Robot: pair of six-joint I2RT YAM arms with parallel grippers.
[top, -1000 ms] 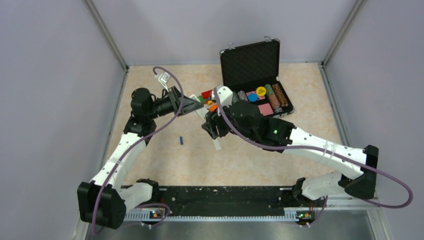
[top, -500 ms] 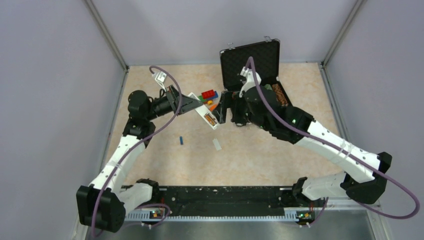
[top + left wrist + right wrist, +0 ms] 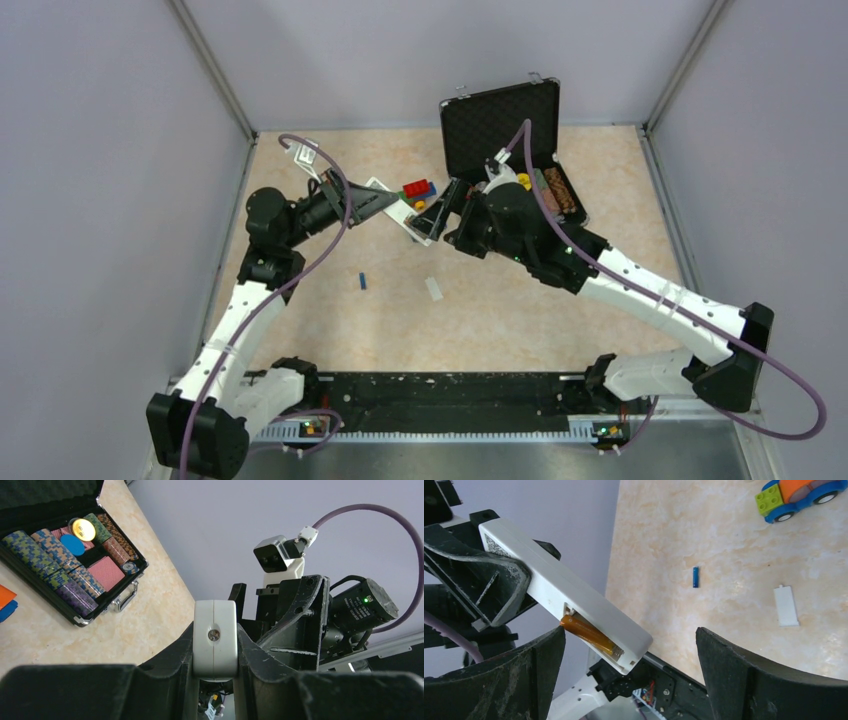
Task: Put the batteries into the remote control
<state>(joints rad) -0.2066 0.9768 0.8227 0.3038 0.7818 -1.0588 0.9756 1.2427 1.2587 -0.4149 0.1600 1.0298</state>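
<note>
**Hidden or cut off.** In your top view the right arm's black body crowds the remote control (image 3: 555,587), so its open bay is hard to make out. The left wrist view gives you only its end face; the rest lies behind the fingers.

**Remote control.** Slim white bar, held off the table (image 3: 724,540) and clamped across its width by the left gripper (image 3: 372,203). The bay faces the right wrist camera.

**Batteries.**
- The orange-brown battery (image 3: 586,632) lies in the bay. Its upper end seems slightly proud of the edge, though you cannot confirm that.
- The blue battery (image 3: 695,576) lies on the table, well apart from the remote and near the flat white cover piece (image 3: 785,606).

**Right gripper** (image 3: 630,650). Fingers spread wide, holding nothing, just beside the remote's free end.

**Materials.**
- Remote: smooth white plastic.
- Fingers: scuffed matte black.
- Tabletop: marbled beige.
- Case (image 3: 500,125): black and foam-lined.
</note>
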